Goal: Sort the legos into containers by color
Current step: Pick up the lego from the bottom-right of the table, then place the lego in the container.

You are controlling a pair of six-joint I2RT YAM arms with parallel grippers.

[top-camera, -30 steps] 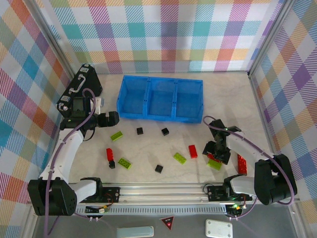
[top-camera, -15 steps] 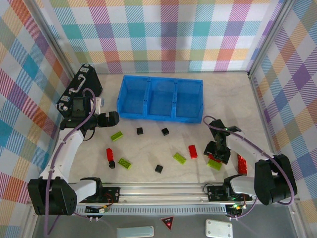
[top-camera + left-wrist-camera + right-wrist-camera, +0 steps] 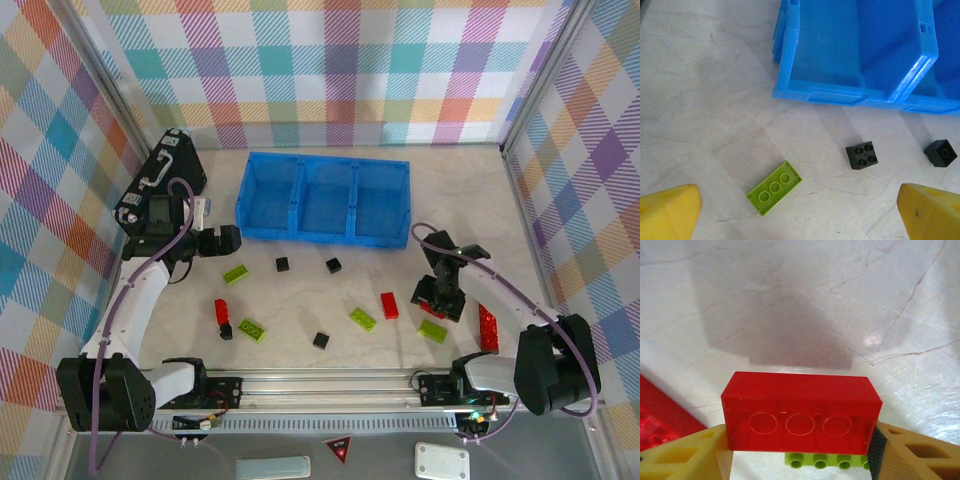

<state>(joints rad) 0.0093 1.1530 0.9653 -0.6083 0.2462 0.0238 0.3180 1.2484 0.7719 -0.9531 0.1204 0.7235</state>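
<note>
Legos: none binned, all but one are loose on the desk. The blue tray sits upper centre of the overhead frame. It has three compartments in a row, and all three look bare. Left wrist view confirms a bare floor in one compartment; the next is cut off by the frame edge.

Right claw, lower right of centre, is partly closed on a red brick. The yellow fingers pinch it by its ends. The brick's shadow falls on the desk well apart from it. From overhead the claw hides most of that brick. A lime brick peeks out under it, mostly covered. A red piece at the left edge of the wrist frame is cut off, so I can't tell its shape.

Left claw, left of centre just below the tray's left end, is wide open and holds nothing. Its fingertips show only at the bottom corners of the wrist frame. Between them lie a lime three-stud brick and a black cube. A second black cube is near the right edge.

The rest are scattered across lower centre:
- a red upright brick, with a small dark piece at its lower end that's too small to make out
- a lime flat brick
- a lone black cube
- a tilted lime brick
- a short red brick

A black case sits upper left.
</note>
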